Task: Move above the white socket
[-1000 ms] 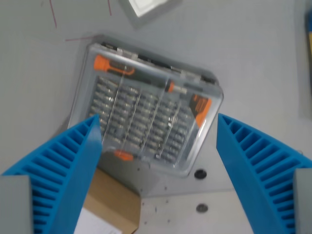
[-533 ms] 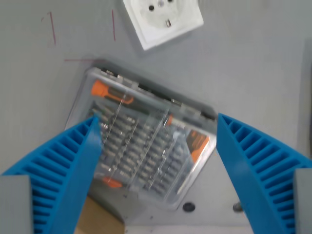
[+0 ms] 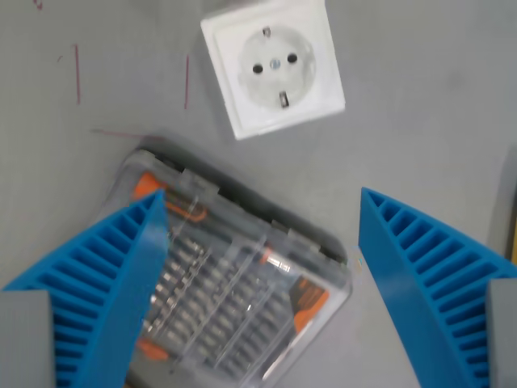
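The white socket [image 3: 273, 67] is a square wall outlet lying flat on the grey table, in the upper middle of the wrist view. My gripper [image 3: 262, 242] is open and empty, with its two blue ribbed fingers [image 3: 97, 291] at the wrist view's lower left and lower right. The socket lies ahead of the fingertips, apart from them. Between the fingers sits a clear screwdriver bit case, not the socket.
A clear plastic bit case [image 3: 234, 291] with orange-handled tools lies under and between the fingers. Thin red pen marks [image 3: 77, 73] are drawn on the grey table at the upper left. A dark edge with yellow [image 3: 509, 202] shows at the far right.
The camera has moved toward the socket: the socket has come fully into view from the top edge, and the bit case has slid down the picture. The fingers stay open.
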